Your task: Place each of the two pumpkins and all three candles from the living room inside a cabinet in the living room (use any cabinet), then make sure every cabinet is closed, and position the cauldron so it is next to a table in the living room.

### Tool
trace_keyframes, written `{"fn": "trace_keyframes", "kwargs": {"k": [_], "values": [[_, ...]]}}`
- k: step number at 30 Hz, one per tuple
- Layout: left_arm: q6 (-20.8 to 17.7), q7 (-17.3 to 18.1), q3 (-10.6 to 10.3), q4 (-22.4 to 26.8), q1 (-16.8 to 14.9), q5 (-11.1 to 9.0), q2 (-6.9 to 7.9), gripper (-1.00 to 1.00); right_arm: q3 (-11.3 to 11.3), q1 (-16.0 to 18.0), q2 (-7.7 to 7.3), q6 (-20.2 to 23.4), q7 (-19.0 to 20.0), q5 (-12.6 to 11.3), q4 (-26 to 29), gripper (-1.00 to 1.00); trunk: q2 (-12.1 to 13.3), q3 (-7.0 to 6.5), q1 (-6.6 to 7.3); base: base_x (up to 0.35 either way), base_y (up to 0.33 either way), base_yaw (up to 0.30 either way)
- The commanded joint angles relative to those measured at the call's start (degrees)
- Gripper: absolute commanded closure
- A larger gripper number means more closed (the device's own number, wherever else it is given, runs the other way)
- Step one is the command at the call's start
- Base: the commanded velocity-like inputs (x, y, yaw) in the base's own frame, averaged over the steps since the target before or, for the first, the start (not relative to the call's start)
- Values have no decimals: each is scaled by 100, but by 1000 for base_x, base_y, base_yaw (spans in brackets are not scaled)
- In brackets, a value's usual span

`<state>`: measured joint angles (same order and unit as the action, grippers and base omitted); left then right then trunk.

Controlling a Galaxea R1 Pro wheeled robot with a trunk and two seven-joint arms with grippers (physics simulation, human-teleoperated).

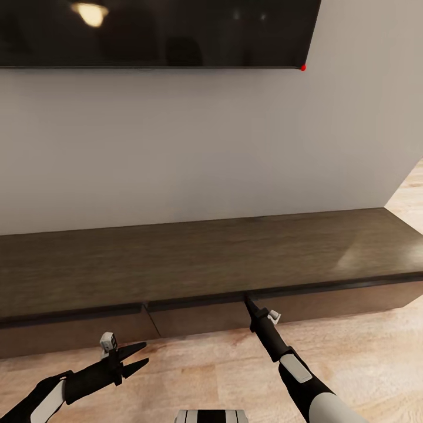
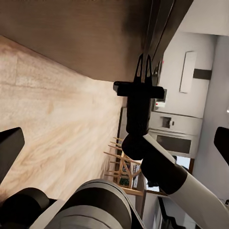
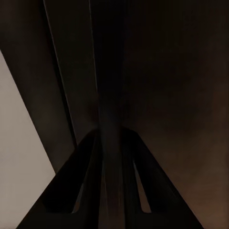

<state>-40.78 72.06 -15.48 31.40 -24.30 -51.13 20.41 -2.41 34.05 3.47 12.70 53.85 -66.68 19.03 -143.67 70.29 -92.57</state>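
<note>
The cabinet (image 1: 194,258) is a long low dark-brown unit against the white wall, its flat fronts (image 1: 200,317) under a slab top. My right gripper (image 1: 247,299) points into the dark gap just under the slab, partway along the right-hand front. Its fingers (image 2: 144,64) lie close together, shut on nothing visible, and the right wrist view has the right gripper (image 3: 113,131) against dark wood. My left gripper (image 1: 140,357) hovers open over the floor in front of the cabinet, holding nothing. The left front (image 1: 70,332) stands slightly forward of its neighbour. Pumpkins, candles, cauldron and table are out of view.
A black television (image 1: 153,29) hangs on the wall above the cabinet. Light wooden floor (image 1: 352,346) runs along the front and past the cabinet's right end (image 1: 411,282). Wooden chairs (image 2: 121,164) and white units show far off in the left wrist view.
</note>
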Motion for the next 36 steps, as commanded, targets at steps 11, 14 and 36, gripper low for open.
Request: {"fn": "trace_keyframes", "kwargs": {"k": [11, 14, 36], "values": [[-52, 10, -34, -3, -5, -47, 5, -100, -23, 5, 5, 75, 41, -41, 10, 100, -2, 4, 2, 0, 0, 0], [-51, 10, -34, -3, -5, -47, 6, -100, -23, 5, 5, 56, 53, -38, 12, 100, -2, 4, 2, 0, 0, 0], [-49, 10, -34, -3, -5, -47, -2, -100, -50, 5, -3, 57, 109, -50, 16, 100, -2, 4, 2, 0, 0, 0]]}}
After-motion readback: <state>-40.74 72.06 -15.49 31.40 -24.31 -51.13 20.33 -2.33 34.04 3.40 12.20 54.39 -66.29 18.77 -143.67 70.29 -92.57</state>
